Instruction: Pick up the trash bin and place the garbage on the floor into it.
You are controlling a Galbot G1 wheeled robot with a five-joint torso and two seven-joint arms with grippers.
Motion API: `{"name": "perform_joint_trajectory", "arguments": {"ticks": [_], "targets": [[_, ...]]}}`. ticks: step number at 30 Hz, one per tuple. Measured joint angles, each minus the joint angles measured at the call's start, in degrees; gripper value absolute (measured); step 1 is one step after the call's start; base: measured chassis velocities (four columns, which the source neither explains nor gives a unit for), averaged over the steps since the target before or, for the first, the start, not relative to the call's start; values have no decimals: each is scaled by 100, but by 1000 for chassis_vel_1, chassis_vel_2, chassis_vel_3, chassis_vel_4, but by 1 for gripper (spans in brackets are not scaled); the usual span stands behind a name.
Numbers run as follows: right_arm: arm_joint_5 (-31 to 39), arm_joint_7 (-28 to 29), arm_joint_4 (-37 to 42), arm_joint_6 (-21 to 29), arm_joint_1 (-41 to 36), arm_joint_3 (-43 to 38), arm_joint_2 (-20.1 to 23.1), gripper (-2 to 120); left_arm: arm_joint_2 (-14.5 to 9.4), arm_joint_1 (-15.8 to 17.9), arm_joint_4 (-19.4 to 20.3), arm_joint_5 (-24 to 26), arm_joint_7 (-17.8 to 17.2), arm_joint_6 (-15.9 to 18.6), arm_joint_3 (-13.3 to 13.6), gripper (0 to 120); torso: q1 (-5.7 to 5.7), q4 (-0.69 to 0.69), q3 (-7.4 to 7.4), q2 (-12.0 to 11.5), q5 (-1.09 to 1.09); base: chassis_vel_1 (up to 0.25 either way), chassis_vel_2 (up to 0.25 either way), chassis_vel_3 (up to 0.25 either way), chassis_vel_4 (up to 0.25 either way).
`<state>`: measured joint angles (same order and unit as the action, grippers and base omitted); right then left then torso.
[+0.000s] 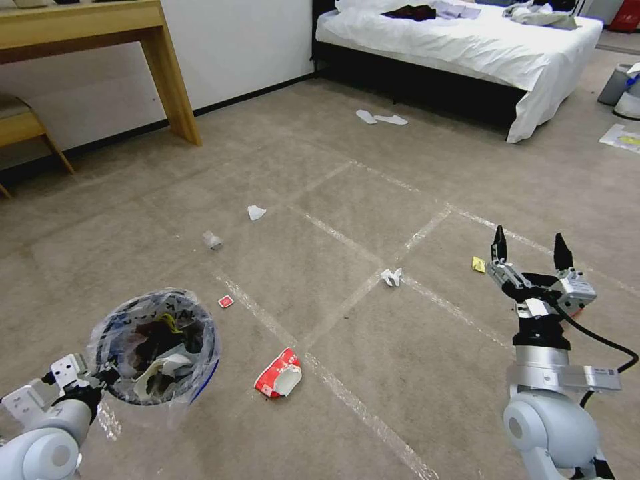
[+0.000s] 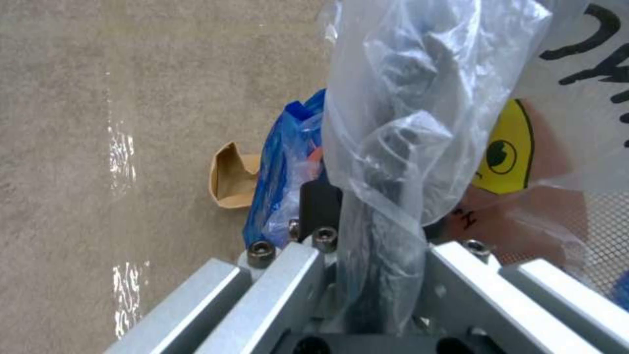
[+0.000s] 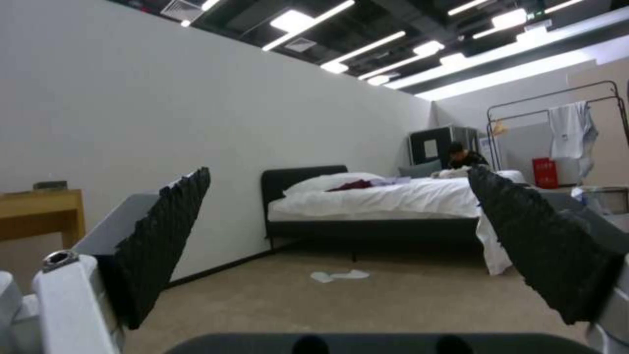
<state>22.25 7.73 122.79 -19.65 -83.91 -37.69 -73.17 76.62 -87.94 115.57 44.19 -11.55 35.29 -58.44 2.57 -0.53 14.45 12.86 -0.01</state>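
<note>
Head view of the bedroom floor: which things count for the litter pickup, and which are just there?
For the job: the trash bin in the left hand; the open right hand; torn paper cup, red wrapper, white tissues, yellow wrapper, all on the floor.

Just there: bed, wooden desk, slippers.

A mock bedroom: unmade bed [image 1: 460,40], desk [image 1: 100,33], studio ceiling.
</note>
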Motion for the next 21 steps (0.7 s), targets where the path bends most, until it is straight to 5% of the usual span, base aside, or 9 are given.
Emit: {"name": "perform_joint_trajectory", "arguments": {"ticks": [21], "targets": [[67, 0, -157, -24, 154, 152, 41, 100, 66, -1, -34, -54, -19, -2, -25, 0, 0, 0, 0, 1, 0, 0, 0, 0, 0]]}}
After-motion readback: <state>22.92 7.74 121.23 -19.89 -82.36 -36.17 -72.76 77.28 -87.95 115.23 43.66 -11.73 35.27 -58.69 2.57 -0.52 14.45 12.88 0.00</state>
